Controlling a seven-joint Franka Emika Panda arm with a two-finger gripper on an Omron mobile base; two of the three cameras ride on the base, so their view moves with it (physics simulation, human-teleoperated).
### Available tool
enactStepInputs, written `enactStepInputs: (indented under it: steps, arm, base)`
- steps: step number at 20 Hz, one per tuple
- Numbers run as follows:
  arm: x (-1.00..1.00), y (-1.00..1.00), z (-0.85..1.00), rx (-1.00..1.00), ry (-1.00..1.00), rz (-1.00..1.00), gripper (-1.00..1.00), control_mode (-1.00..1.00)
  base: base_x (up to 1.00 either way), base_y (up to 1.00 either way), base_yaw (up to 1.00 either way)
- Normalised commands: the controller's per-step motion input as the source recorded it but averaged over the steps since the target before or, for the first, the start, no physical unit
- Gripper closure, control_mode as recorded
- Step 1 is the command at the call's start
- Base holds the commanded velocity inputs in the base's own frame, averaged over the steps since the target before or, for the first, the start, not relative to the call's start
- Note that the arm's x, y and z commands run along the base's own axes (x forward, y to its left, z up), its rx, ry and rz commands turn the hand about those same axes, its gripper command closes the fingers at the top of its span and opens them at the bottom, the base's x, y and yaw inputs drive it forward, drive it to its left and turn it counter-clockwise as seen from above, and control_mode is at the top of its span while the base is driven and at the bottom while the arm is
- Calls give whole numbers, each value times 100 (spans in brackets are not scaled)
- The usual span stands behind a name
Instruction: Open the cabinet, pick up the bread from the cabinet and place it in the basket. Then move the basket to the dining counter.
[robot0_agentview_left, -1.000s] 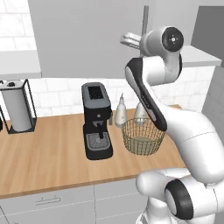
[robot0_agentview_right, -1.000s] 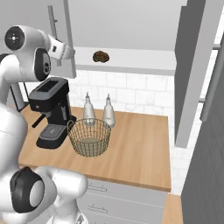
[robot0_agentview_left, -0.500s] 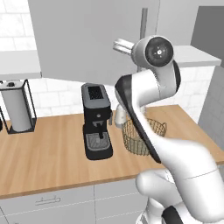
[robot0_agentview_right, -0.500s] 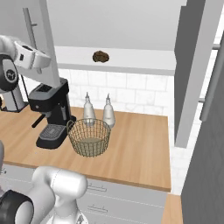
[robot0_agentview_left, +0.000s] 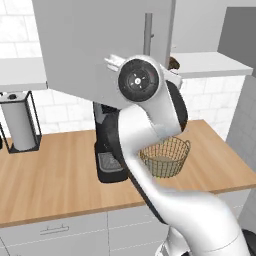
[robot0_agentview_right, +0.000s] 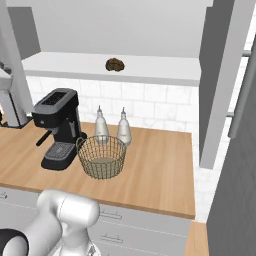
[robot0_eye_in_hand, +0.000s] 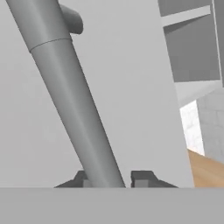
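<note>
**Gripper at the cabinet door handle**

Close up, the hand view shows the two-finger gripper (robot0_eye_in_hand: 113, 178) with its dark finger tips (robot0_eye_in_hand: 142, 178) spread to either side of the long grey bar handle (robot0_eye_in_hand: 72, 96) of the flat light-grey cabinet door (robot0_eye_in_hand: 135, 87); whether they press the bar cannot be told. The small dark brown lumpy bread (robot0_agentview_right: 115, 64) lies on the white inner shelf (robot0_agentview_right: 160, 70) of the open cabinet, far behind and above the worktop. The round tan wire-mesh basket (robot0_agentview_right: 102, 156) stands on the wood worktop (robot0_agentview_right: 155, 165), just right of the black coffee machine (robot0_agentview_right: 57, 127) and just in front of two pale bottles (robot0_agentview_right: 112, 127). The white arm (robot0_agentview_left: 150, 130) hides part of the coffee machine in the left base view.
</note>
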Motion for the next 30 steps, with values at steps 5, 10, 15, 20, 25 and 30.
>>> enactStepInputs:
  steps: [5,10,15,20,25,30]
  arm:
    - [-86,73,1,0,4,-12,100,-100]
    - [-9,-9,-3,6,15,-2,-100,-100]
    - [-92,-38,-1,16,1,0,-100,-100]
    - [-51,-72,-7,20,0,10,-100,-100]
    - [-26,-91,-26,6,0,35,-100,-100]
    - [-45,-74,-11,0,-4,57,-100,-100]
  base:
    - [0,0,0]
    - [0,0,0]
    - [0,0,0]
    - [0,0,0]
    - [0,0,0]
    - [0,0,0]
